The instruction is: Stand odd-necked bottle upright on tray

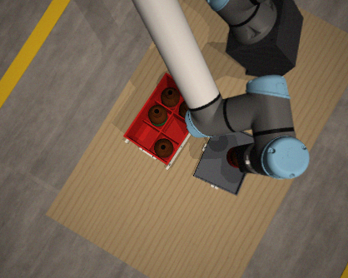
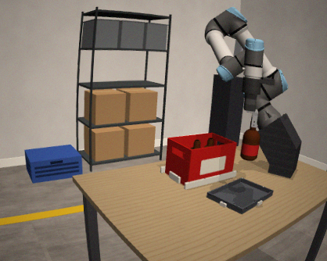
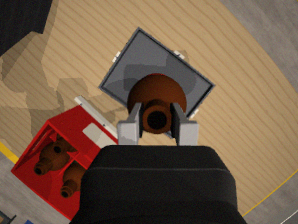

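My gripper (image 3: 156, 113) is shut on the neck of a brown bottle (image 2: 250, 144) with a red label and holds it upright in the air. In the wrist view the bottle (image 3: 156, 102) hangs above the dark grey tray. In the side view the tray (image 2: 240, 194) lies on the table well below the bottle. The red crate (image 1: 156, 122) stands left of the tray (image 1: 219, 166). It holds brown bottles (image 1: 157, 114) standing upright; three show fully from above and one is partly hidden by my arm. One front cell is empty.
A dark angled robot base (image 2: 281, 144) stands on the table's far right, well behind the held bottle. A metal shelf with cardboard boxes (image 2: 120, 113) and a blue box (image 2: 52, 162) stand beyond the table.
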Controlling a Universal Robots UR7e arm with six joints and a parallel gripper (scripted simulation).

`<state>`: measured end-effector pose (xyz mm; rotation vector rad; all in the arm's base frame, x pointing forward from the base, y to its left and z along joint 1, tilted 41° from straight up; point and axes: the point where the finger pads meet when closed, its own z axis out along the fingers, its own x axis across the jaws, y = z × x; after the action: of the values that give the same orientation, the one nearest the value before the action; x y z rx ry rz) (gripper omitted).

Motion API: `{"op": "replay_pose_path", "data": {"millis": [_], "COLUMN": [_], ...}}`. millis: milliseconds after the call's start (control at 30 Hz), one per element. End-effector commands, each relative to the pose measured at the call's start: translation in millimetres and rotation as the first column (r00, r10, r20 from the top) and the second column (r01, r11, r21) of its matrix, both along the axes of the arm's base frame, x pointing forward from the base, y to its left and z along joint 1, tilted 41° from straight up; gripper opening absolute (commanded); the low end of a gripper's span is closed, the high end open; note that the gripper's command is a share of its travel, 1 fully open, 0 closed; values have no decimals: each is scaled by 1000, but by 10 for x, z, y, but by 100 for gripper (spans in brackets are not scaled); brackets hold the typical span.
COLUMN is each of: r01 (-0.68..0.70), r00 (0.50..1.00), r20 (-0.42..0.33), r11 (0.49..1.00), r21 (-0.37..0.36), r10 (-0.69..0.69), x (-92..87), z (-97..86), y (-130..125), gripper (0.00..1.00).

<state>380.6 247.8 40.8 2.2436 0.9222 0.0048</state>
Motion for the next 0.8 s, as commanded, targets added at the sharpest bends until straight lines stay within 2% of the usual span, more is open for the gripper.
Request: {"op": "replay_pose_path", "data": {"millis": [0, 300, 767], "r01": [-1, -1, -1], "r00": [1000, 1000, 1000], "r20": [1, 1, 1], "r11": [1000, 1000, 1000], "r21": [1, 1, 1], "r10": [1, 1, 1], "x": [16, 50, 145], "z": [-38, -139, -424], "y": [-29, -110, -337], "gripper": [0, 0, 0]}}
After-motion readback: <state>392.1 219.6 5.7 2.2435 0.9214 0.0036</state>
